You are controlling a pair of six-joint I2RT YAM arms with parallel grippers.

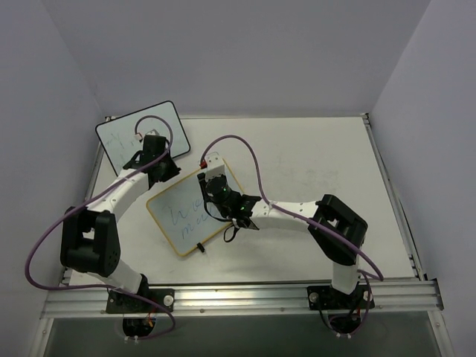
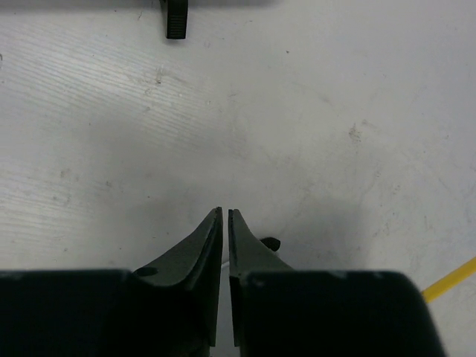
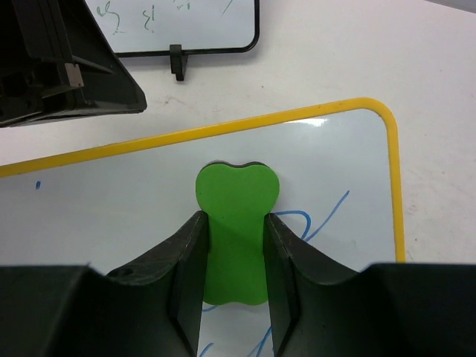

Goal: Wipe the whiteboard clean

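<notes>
The whiteboard with the yellow frame lies flat mid-table, blue scribbles on its white face. My right gripper is shut on a green bone-shaped eraser, which hangs above the board close to its far corner. In the top view that gripper hovers over the board's upper right part. My left gripper is shut on nothing, only a hair of a gap between the jaws, over bare table. It sits just beyond the board's far edge; a strip of yellow frame shows at its lower right.
A black-framed whiteboard with green marks stands at the back left, its black foot straight ahead of my left gripper. The left arm's dark wrist looms close to the yellow board's far edge. Purple cables loop over both arms.
</notes>
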